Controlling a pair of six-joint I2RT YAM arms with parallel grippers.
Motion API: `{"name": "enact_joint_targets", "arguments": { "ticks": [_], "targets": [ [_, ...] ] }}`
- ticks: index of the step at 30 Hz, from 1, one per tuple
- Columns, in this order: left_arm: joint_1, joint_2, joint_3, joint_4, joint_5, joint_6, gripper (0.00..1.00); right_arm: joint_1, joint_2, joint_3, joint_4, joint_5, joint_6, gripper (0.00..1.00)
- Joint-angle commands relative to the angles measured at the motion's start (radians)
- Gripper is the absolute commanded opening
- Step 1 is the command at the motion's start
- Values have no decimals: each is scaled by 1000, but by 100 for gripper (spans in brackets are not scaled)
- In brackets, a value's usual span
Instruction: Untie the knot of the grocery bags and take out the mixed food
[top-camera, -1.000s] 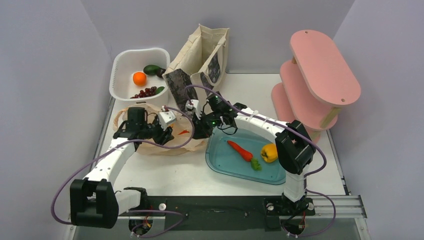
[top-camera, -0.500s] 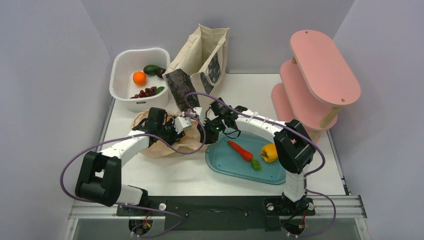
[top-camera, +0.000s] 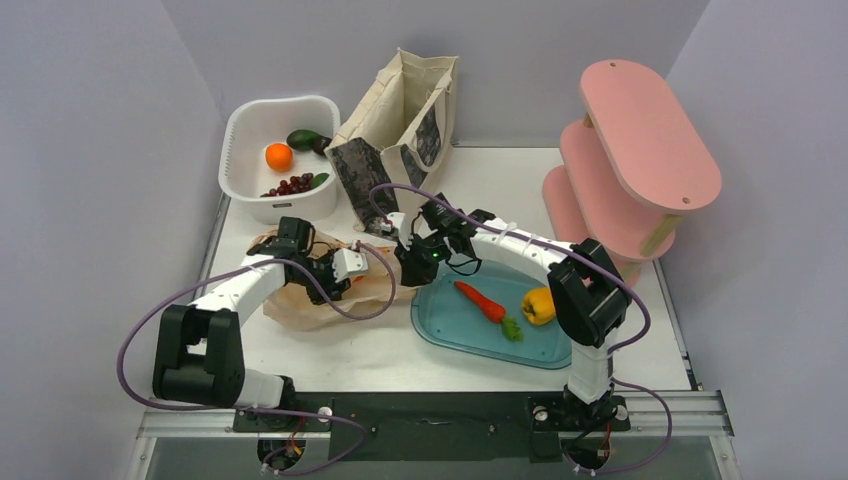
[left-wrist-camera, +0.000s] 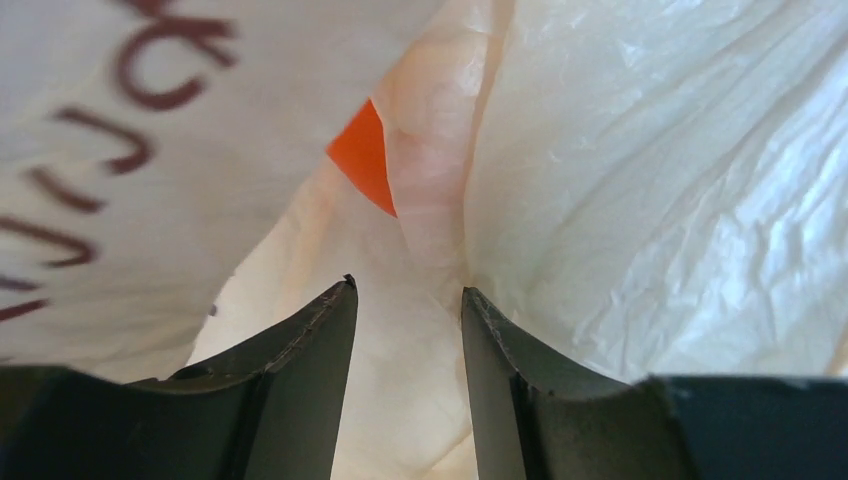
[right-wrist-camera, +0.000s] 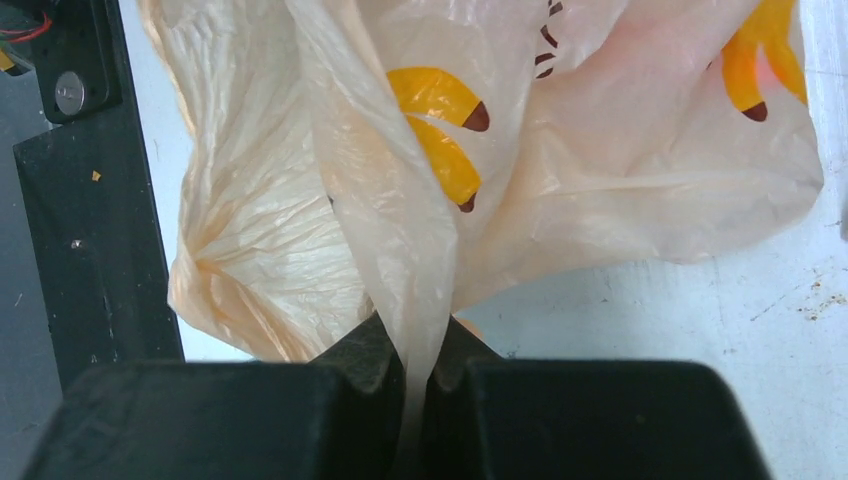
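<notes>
Top external shows one plastic bag (top-camera: 300, 308), one tote (top-camera: 400, 110), one carrot (top-camera: 480, 301), one pepper (top-camera: 538, 305)

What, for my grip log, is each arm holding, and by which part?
The right gripper has its jaws shut on a stretched fold of the peach plastic bag. The left gripper holds nothing: its jaws stand apart amid the bag's folds.

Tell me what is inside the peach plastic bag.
Only an orange patch shows between the folds of the plastic bag, just ahead of the left gripper. The film covers the rest, so its shape and any other contents cannot be seen.
</notes>
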Motion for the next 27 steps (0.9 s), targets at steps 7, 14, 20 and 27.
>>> {"name": "enact_joint_targets", "arguments": {
  "ticks": [7, 14, 20, 27],
  "targets": [
    [-24, -88, 22, 396, 79, -548, 40, -4, 32, 52, -2, -12, 17, 0],
    [-175, 16, 20, 415, -106, -526, 44, -6, 48, 71, -5, -10, 18, 0],
    [-203, 184, 93, 249, -213, -435, 56, -7, 50, 77, -5, -3, 19, 0],
    [-152, 151, 29, 198, -264, -293, 47, -14, 44, 74, -4, -4, 20, 0]
  ]
}}
